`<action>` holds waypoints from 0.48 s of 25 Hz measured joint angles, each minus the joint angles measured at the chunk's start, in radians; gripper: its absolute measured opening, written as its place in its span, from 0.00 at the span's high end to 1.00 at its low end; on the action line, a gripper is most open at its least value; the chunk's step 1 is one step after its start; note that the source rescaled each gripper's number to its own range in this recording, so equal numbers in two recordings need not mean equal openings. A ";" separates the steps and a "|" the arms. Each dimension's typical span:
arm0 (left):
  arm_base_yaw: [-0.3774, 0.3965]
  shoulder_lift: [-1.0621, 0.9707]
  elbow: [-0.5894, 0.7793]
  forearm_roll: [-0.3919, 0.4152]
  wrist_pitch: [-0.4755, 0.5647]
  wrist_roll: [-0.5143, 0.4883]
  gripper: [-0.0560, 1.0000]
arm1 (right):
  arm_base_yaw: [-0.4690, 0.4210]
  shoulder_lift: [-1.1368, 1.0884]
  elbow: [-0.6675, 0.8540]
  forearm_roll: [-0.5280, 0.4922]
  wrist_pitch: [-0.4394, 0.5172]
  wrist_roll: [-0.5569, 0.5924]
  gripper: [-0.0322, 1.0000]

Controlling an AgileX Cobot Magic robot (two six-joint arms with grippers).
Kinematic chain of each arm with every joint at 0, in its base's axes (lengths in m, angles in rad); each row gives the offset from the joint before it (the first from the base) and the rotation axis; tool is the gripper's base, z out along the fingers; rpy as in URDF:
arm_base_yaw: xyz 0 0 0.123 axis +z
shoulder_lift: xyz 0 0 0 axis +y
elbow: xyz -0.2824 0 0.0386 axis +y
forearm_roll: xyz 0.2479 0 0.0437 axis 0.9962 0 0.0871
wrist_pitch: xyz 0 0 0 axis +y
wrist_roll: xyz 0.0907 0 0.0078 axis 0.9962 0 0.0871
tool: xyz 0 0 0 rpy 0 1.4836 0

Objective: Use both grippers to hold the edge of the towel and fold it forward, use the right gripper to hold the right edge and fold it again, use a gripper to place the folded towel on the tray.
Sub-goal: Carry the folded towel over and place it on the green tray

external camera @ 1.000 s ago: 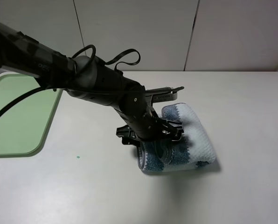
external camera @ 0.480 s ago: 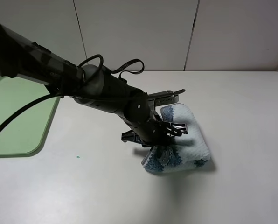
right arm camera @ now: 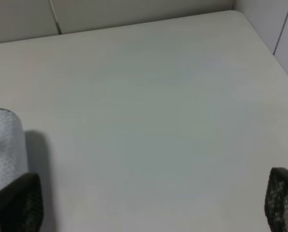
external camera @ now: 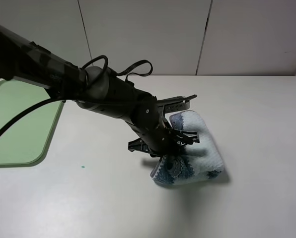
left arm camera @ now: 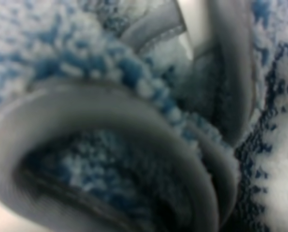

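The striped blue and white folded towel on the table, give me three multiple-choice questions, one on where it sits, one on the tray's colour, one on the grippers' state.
1. Where is the striped blue-and-white folded towel?
A. on the tray
B. on the white table, right of the tray
C. hanging off the table edge

2. What colour is the flat plastic tray?
A. pale green
B. orange
C. black

3. Which gripper grips the towel?
A. right gripper
B. neither
C. left gripper

Answers: 1 B, the towel lies on bare tabletop, well apart from the tray. 2 A, its surface and rim are pale green. 3 C, the left gripper pinches the bunched towel, while the right gripper stands open over bare table.
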 joint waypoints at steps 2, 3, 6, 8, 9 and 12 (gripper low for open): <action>0.000 -0.012 0.003 0.001 0.028 0.000 0.75 | 0.000 0.000 0.000 0.000 0.000 0.000 0.00; 0.000 -0.016 0.003 0.004 0.046 0.000 0.75 | 0.000 0.000 0.000 0.000 0.000 0.000 0.00; 0.006 -0.036 0.004 0.031 0.092 0.001 0.75 | 0.000 0.000 0.000 0.000 0.000 0.000 0.00; 0.016 -0.057 0.005 0.055 0.132 0.003 0.75 | 0.000 0.000 0.000 0.000 0.000 0.000 0.00; 0.022 -0.071 0.006 0.072 0.150 0.006 0.76 | 0.000 0.000 0.000 0.000 0.000 0.000 0.00; 0.047 -0.113 0.010 0.122 0.196 0.009 0.76 | 0.000 0.000 0.000 0.000 0.000 0.000 0.00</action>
